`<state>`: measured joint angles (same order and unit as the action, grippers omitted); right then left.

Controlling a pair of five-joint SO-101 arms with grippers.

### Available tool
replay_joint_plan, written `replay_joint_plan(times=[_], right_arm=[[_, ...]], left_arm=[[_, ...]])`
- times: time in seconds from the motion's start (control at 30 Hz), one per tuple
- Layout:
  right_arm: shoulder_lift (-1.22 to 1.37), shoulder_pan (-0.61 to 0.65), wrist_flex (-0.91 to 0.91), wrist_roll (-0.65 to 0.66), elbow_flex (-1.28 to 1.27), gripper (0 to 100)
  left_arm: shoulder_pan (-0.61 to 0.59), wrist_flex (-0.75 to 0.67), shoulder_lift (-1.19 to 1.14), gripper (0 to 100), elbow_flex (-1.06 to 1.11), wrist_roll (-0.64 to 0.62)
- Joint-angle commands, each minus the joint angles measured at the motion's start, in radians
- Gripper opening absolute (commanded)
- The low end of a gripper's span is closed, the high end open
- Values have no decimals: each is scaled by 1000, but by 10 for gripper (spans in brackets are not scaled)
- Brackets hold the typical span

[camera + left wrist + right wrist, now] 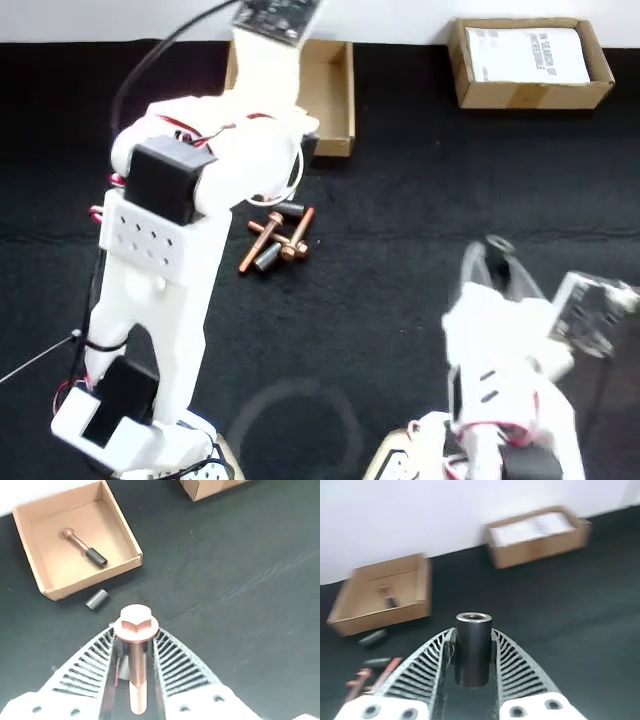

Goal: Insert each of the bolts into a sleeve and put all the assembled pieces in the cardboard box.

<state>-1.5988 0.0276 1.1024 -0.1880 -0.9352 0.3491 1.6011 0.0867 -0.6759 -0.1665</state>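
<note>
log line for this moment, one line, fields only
left gripper shut on bolt | right gripper shut on sleeve | cardboard box holds one assembled piece | loose bolts and loose sleeves on table

Covered and cut off
High view: the left arm (200, 190) covers the cardboard box (332, 100) on its 9 o'clock half and the bolt pile (272, 232) at its 10 o'clock end; in the left wrist view an edge cuts off the second box (210, 487).
</note>
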Motion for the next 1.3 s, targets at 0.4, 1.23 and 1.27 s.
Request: replay_joint_plan(times=[0.4,1.23,1.27], right_arm=[[4,472,-670,-9,-499,6],[8,590,-782,-12,-539,6],[8,590,-782,-11,-539,6]], left_arm=[[-7,-106,48,8,58,-187],[74,-701,452,8,885,-209],[74,-756,496,8,954,-209]])
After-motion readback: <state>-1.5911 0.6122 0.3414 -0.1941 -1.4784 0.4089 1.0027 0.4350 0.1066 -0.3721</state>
